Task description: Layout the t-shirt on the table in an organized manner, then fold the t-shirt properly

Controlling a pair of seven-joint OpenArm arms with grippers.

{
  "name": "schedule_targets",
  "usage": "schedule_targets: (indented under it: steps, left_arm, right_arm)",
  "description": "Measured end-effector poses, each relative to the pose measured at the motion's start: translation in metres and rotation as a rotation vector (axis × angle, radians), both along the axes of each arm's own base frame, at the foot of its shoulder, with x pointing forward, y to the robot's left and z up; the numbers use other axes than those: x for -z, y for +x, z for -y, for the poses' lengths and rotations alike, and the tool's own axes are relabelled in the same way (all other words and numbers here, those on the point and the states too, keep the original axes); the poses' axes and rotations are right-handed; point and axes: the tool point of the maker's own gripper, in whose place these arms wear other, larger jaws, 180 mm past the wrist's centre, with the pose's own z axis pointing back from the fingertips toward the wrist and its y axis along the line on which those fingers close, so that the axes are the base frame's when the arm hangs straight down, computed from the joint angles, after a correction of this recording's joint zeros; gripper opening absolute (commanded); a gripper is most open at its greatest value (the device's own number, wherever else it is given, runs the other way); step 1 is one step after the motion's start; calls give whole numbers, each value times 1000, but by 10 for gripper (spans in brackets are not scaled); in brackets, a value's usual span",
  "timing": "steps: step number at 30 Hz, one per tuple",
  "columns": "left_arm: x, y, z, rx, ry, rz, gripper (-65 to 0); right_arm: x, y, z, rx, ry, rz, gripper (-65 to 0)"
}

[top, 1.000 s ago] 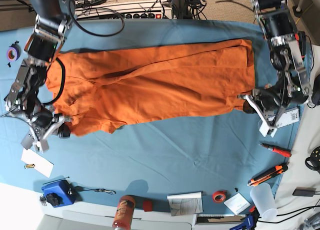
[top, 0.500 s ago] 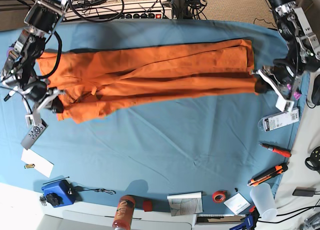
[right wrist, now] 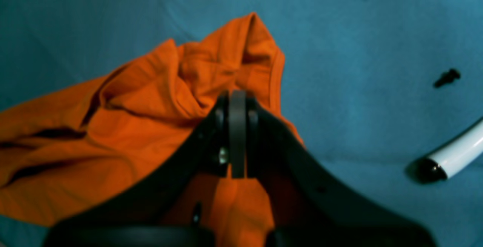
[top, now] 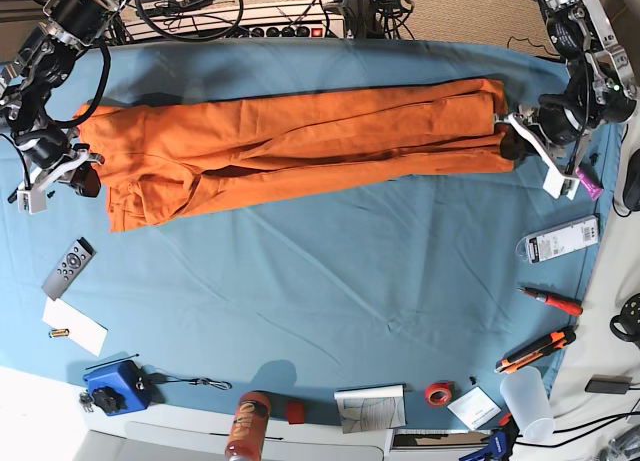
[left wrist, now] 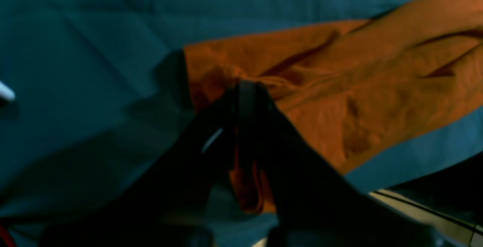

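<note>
The t-shirt [top: 290,146] lies stretched in a long, narrow band across the upper part of the base view, on the teal-covered desk [top: 330,301], its lengthwise creases showing it is bunched rather than spread flat. The left gripper [top: 510,144], at the right end of the band, is clamped on a pinch of orange fabric; its wrist view shows cloth caught between the closed jaws. The right gripper [top: 88,178], at the left end, likewise pinches a gathered edge, with folds heaped just ahead of it in its wrist view. This looks like the laying-out step: the shirt is held taut between both arms, not yet opened out. The next move likely calls for lowering the cloth and releasing it, then regrasping to spread the bunched width toward the bottom of the frame before any fold
</note>
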Motion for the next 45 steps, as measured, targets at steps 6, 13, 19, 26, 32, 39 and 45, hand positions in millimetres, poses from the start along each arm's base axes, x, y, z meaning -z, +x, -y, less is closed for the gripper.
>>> schedule_targets:
  steps: [6, 13, 19, 26, 32, 39, 45]
  left_arm:
    - [0, 0, 0, -1, -1, 3, -650]
    - [0, 0, 0, -1, -1, 3, -650]
    - [0, 0, 0, -1, -1, 4, -650]
    - [-1, 1, 0, -3, -1, 9, -650]
    - [-1, 1, 0, -3, -1, 9, -650]
    - [-1, 1, 0, 7, 2, 13, -650]
    - [-1, 1, 0, 7, 2, 13, -650]
  right_arm:
    - [1, -1, 0, -1, 0, -4, -650]
    - [-7, 6, 1, 6, 1, 38, -650]
    - [-7, 4, -5, -13, 31, 26, -574]
    - [-26, 22, -24, -172, 18, -24, -444]
    - [-37, 47, -34, -317, -163, -93, -444]
    - [-16, 65, -67, -451, -327, -158, -444]
    - [-3, 65, -72, -420, -349, -211, -444]
